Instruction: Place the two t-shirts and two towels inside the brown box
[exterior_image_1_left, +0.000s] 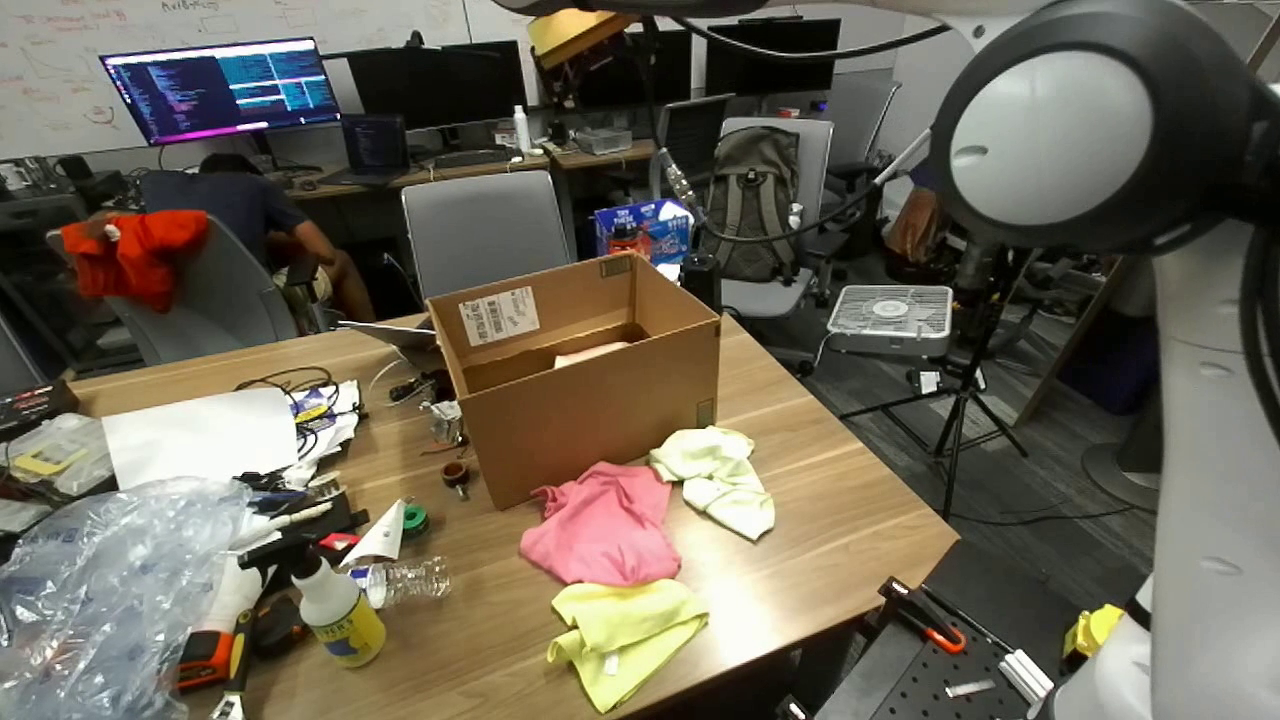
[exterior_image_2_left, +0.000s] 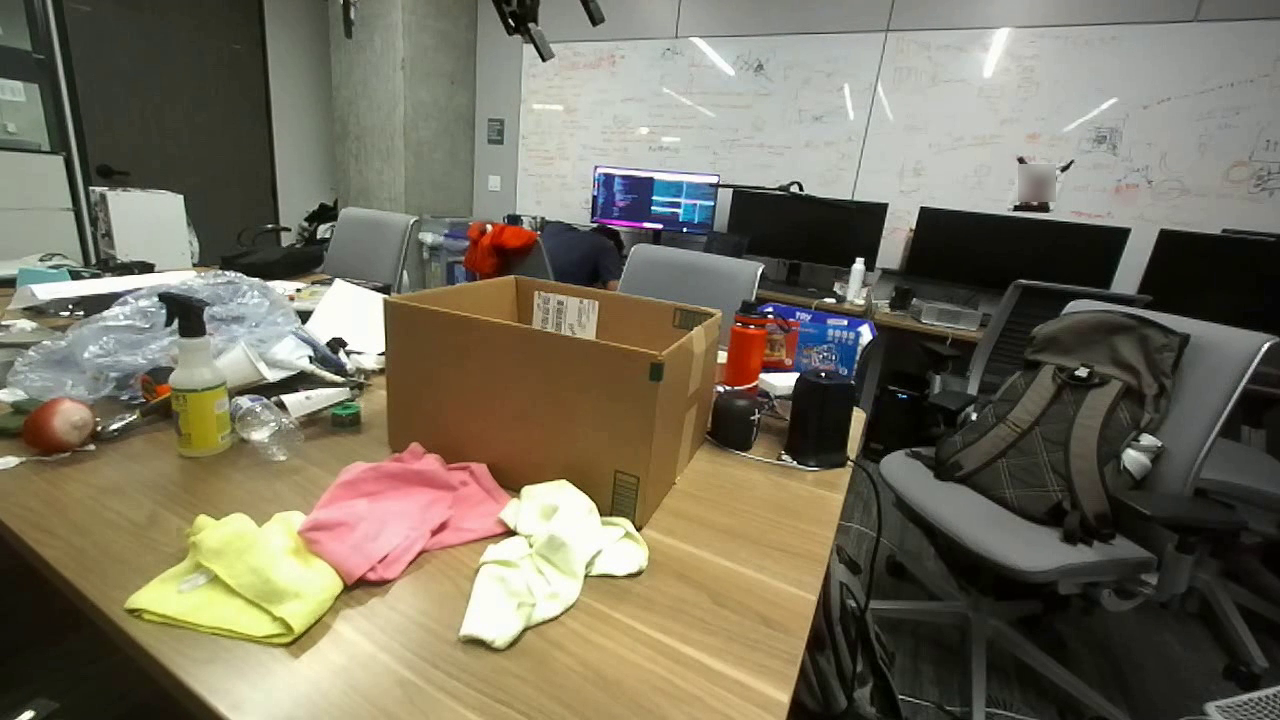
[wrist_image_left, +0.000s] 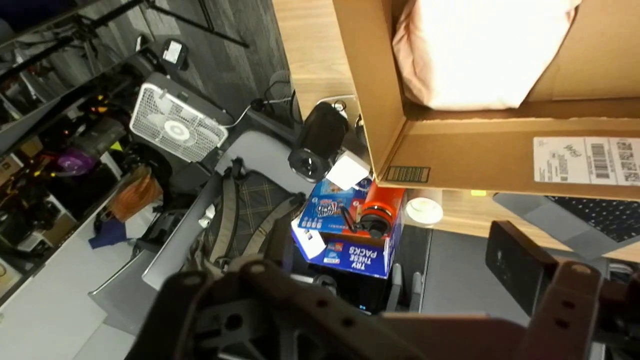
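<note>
Expecting limp lightness from the bright-pink fabric t-shirt (exterior_image_1_left: 605, 525), lower mid-frame, best pinched mid-heap by the dark, spread-apart claw (wrist_image_left: 392, 237).

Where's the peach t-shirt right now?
The peach t-shirt is inside the brown box; in the wrist view it shows at upper right, up and left of the box's white label.

Box (exterior_image_2_left: 520, 410): on the tabletop (exterior_image_2_left: 700, 630), inner t-shirt (wrist_image_left: 475, 55) lying in it.
Left towel (exterior_image_2_left: 250, 585): out in front of the box.
Right towel (exterior_image_2_left: 555, 555): in front, just beside the box.
Outer t-shirt (exterior_image_2_left: 405, 515): between the two towels.
Spray bottle (exterior_image_2_left: 200, 405): to my left of the box.
Backpack (exterior_image_2_left: 1060, 430): on a chair (exterior_image_2_left: 925, 495) right of the tabletop.
</note>
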